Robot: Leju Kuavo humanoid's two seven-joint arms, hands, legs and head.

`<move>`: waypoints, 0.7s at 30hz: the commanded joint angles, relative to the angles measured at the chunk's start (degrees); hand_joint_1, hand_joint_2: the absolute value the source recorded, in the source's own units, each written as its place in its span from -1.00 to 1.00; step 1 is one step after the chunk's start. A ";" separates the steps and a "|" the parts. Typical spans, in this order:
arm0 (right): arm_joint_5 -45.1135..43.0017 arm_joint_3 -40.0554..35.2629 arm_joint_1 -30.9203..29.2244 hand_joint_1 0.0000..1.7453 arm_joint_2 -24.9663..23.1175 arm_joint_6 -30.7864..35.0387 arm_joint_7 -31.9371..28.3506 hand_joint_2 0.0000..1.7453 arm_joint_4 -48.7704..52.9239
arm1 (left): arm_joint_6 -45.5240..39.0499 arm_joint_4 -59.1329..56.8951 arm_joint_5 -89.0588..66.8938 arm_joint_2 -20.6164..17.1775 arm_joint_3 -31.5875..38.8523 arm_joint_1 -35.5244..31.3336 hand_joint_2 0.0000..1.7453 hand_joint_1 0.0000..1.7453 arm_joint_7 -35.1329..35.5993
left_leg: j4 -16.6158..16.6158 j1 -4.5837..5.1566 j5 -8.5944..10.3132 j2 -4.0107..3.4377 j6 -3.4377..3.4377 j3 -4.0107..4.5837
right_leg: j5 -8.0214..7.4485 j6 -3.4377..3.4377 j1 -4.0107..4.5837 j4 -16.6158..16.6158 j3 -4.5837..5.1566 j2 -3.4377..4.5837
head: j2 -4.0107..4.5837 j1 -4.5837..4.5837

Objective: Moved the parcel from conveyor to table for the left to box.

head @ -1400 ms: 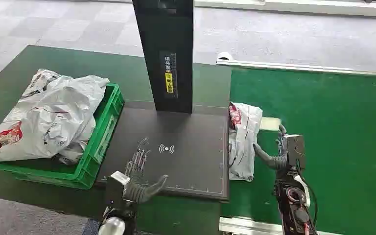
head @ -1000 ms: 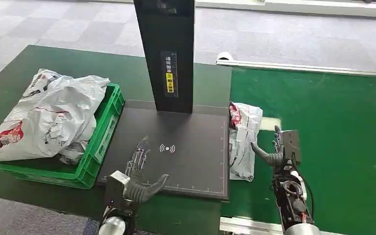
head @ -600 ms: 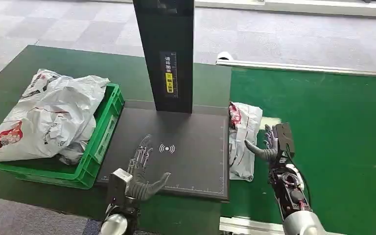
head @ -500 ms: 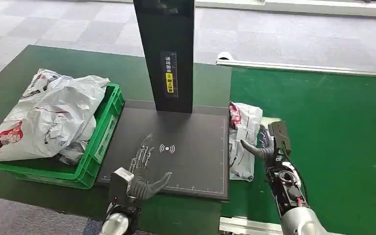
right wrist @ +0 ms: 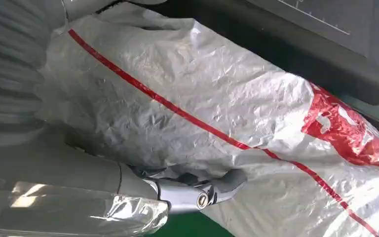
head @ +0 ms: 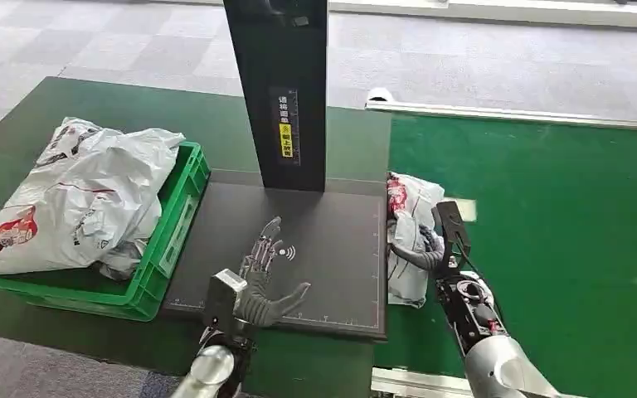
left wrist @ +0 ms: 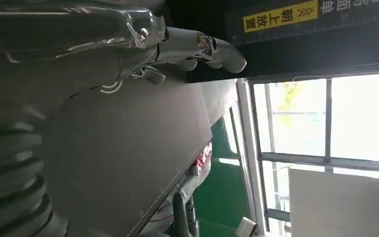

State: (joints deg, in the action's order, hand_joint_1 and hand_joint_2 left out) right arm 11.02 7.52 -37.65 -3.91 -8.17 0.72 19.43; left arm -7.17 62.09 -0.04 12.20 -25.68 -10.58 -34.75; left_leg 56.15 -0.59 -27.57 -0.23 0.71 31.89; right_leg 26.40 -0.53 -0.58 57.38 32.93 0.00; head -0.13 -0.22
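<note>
Parcel [head: 408, 236] not moved yet: right robot hand [head: 431, 249] grips it on the conveyor [head: 564, 215]; left robot hand [head: 267, 278] waits open.

The black post [head: 275, 91] carries a yellow label [head: 285, 139] with black Chinese characters; in the left wrist view the same label [left wrist: 280, 16] reads 朝上放置, with chevron arrows. White characters above it are too small to read. The dark pad [head: 315, 257] shows a white wireless-wave symbol [head: 285, 252] and ruler ticks along its edges.
</note>
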 commanded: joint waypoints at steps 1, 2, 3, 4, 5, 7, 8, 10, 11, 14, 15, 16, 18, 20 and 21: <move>1.88 -1.90 0.50 -1.00 -1.05 1.57 2.84 1.00 -6.30 | 0.18 -6.07 0.85 -1.32 -2.88 -3.18 1.00 -1.00 0.18 | -0.07 -0.01 -0.01 0.02 0.00 -0.10 | 0.01 0.02 0.02 -0.07 -0.11 -0.02 | 0.00 0.00; 3.58 -3.29 0.53 -1.00 -0.92 3.23 4.46 1.00 -6.36 | 0.13 -6.20 1.08 -1.31 -2.98 -3.20 1.00 -1.00 0.16 | -0.22 -0.02 0.04 0.06 -0.02 -0.22 | -0.02 0.05 0.03 -0.22 -0.24 -0.04 | 0.00 0.00; 4.41 -3.83 0.57 -1.00 -0.89 4.39 5.66 1.00 -6.36 | 0.13 -6.29 1.22 -1.30 -3.10 -3.20 1.00 -1.00 0.17 | -0.09 -0.03 0.00 0.05 -0.01 -0.13 | 0.00 0.03 0.03 -0.11 -0.16 -0.05 | 0.00 0.00; 5.30 -4.54 0.50 -1.00 -0.79 5.10 6.85 1.00 -6.50 | 0.13 -6.38 1.31 -1.26 -3.18 -3.18 1.00 -1.00 0.21 | -0.15 -0.02 0.02 0.03 -0.01 -0.17 | -0.03 0.05 0.03 -0.16 -0.17 -0.02 | 0.00 0.00; 5.57 -4.70 0.56 -1.00 -0.75 5.42 7.19 1.00 -6.35 | 0.14 -6.42 1.37 -1.27 -3.23 -3.19 1.00 -1.00 0.23 | -0.13 -0.02 0.03 0.05 -0.01 -0.16 | -0.02 0.04 0.03 -0.15 -0.17 -0.05 | 0.00 0.00; 5.60 -4.70 0.51 -1.00 -0.69 5.54 7.28 1.00 -6.29 | 0.07 -6.44 1.41 -1.19 -3.29 -3.13 1.00 -1.00 0.23 | -0.15 -0.03 0.06 0.04 -0.01 -0.17 | -0.05 0.04 0.04 -0.16 -0.18 -0.05 | 0.00 0.02; 5.60 -4.70 0.51 -1.00 -0.69 5.54 7.28 1.00 -6.29 | 0.07 -6.44 1.41 -1.19 -3.29 -3.13 1.00 -1.00 0.23 | -0.15 -0.03 0.06 0.09 -0.01 -0.18 | -0.04 0.04 0.03 -0.16 -0.21 -0.10 | 0.00 -0.02; 5.80 -4.85 0.48 -1.00 -0.69 5.68 7.63 1.00 -6.37 | 0.07 -6.44 1.43 -1.21 -3.32 -3.15 1.00 -1.00 0.24 | -0.07 -0.02 0.02 0.07 0.00 -0.23 | 0.01 0.03 0.02 -0.09 -0.25 -0.08 | 0.00 0.00; 6.36 -5.23 0.52 -1.00 -0.64 6.19 8.39 1.00 -6.29 | 0.13 -6.40 1.50 -1.22 -3.40 -3.14 1.00 -1.00 0.28 | -0.13 -0.04 0.06 0.09 0.00 -0.23 | -0.03 0.04 0.04 -0.16 -0.28 -0.10 | 0.00 0.02; 6.47 -5.00 1.41 0.94 -0.43 6.30 9.24 1.00 -6.04 | -0.19 -6.25 1.68 -0.86 -3.38 -2.85 1.00 -1.00 0.57 | -0.13 -0.03 0.05 0.07 -0.01 -0.27 | -0.04 0.04 0.04 -0.16 -0.29 -0.08 | 0.00 0.00; 6.23 -4.75 1.86 1.00 -0.51 6.08 8.79 1.00 -5.83 | -0.23 -6.13 1.66 -0.82 -3.32 -2.73 1.00 -1.00 0.60 | -0.10 -0.05 0.02 0.09 0.00 -0.31 | 0.00 0.03 0.05 -0.14 -0.35 -0.11 | 0.00 0.00; 6.03 -4.50 2.20 1.00 -0.64 6.02 8.29 1.00 -5.69 | -0.36 -6.00 1.59 -0.83 -3.19 -2.56 1.00 -1.00 0.66 | -0.07 -0.05 -0.01 0.09 0.01 -0.36 | 0.02 0.03 0.05 -0.11 -0.39 -0.10 | 0.00 0.00; 5.98 -4.09 2.29 1.00 -1.01 6.26 7.26 1.00 -5.52 | -0.59 -5.75 1.33 -0.85 -2.74 -2.21 1.00 -1.00 0.72 | -0.12 -0.05 0.02 0.13 0.00 -0.41 | 0.01 0.03 0.05 -0.16 -0.46 -0.14 | 0.00 0.00; 5.89 -3.63 2.19 1.00 -1.29 6.39 6.38 1.00 -5.30 | -0.63 -5.45 1.16 -0.92 -2.33 -1.94 1.00 -1.00 0.68 | -0.16 -0.04 0.04 0.10 -0.01 -0.41 | -0.02 0.03 0.05 -0.20 -0.47 -0.11 | 0.00 0.00; 5.85 -3.49 2.13 1.00 -1.36 6.42 6.08 1.00 -5.22 | -0.66 -5.26 1.08 -0.90 -2.15 -1.80 1.00 -1.00 0.68 | -0.11 -0.03 0.01 0.02 0.00 -0.41 | 0.00 0.02 0.04 -0.14 -0.43 -0.03 | 0.00 0.02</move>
State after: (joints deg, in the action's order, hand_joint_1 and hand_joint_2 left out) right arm 17.16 3.98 -38.18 -4.44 -1.79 7.96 17.77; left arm -7.56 59.25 1.42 12.33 -27.56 -11.99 -34.45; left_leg 56.14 -0.59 -27.59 -0.25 0.72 31.59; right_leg 26.43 -0.53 -0.58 57.37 32.64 0.00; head -0.13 -0.20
